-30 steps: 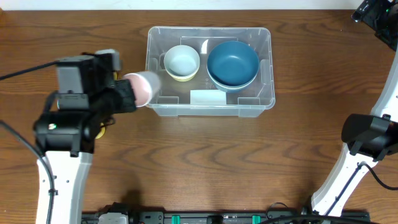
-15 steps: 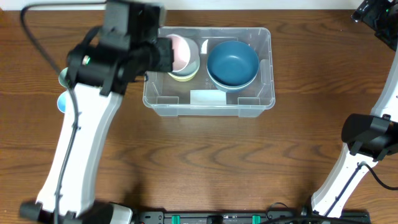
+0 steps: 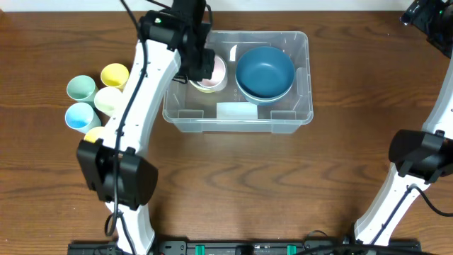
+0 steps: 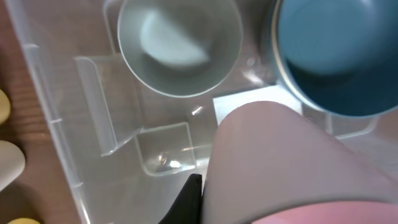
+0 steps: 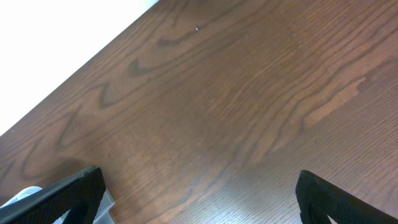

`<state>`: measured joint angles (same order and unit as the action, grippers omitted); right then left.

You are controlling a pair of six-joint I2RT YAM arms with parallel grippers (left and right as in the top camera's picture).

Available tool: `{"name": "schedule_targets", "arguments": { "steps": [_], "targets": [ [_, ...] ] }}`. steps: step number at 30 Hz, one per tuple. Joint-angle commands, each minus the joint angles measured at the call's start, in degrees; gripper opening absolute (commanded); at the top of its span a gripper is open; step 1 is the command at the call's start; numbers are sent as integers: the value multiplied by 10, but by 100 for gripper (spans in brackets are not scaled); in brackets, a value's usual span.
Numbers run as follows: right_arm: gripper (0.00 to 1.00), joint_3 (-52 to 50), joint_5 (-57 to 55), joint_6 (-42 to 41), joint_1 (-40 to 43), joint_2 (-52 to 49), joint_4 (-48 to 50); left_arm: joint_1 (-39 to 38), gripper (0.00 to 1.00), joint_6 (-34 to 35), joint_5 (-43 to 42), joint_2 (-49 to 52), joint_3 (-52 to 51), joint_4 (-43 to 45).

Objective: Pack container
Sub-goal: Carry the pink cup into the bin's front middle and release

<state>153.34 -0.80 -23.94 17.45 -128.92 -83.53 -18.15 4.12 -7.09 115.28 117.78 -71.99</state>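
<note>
Left pincer (image 3: 203, 68) with pink cup (image 3: 218, 69), from beside the container (image 3: 305, 44) to above its cream bowl (image 3: 206, 87).

Bright, even light from above, soft shadows. Left wrist view: glints on the container (image 4: 62, 130) at 7 o'clock; pink cup (image 4: 280, 162) at 5 o'clock blurred. Right wrist view: washed-out at 11 o'clock.
</note>
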Motion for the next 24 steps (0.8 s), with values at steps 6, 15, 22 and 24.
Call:
{"name": "schedule_targets", "arguments": {
  "steps": [6,15,22,24],
  "targets": [
    [99,1,2,-9,1,21,-1,-28,6,-22,5,40,9,-11],
    [99,1,2,-9,1,21,-1,-40,6,-22,23,89,9,-13],
    [99,1,2,-9,1,21,-1,-41,6,-22,23,111,8,-2],
    [99,1,2,-9,1,21,-1,-42,6,-21,22,115,8,5]
  ]
}}
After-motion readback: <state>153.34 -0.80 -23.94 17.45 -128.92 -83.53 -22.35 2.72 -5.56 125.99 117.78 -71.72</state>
